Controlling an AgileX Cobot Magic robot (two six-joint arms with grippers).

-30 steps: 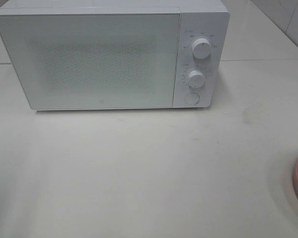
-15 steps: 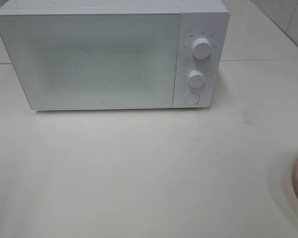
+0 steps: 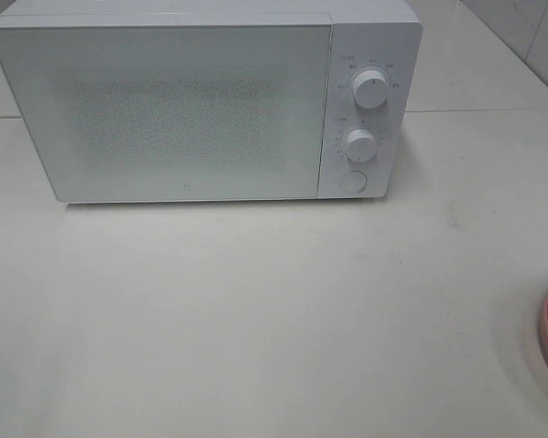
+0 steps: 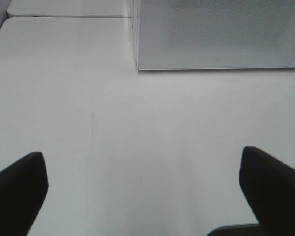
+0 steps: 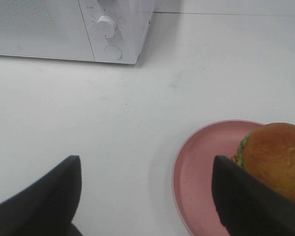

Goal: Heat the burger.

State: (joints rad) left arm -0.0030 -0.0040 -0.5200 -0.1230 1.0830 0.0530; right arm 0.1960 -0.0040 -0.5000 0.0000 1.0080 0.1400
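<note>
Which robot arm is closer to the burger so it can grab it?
Probably the right. Its open end effector hangs just beside the round pink plate holding the golden-brown bun burger. The left end effector sees only bare table and the closed white microwave.

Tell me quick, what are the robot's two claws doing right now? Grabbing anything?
Left end effector: open, holding nothing, over bare white table.
Right end effector: open, holding nothing; the golden-bunned burger sits untouched on its round pink plate.

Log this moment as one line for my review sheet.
microwave: door shut | burger: on pink plate | left gripper: open, empty | right gripper: open, empty | heating: not started
</note>
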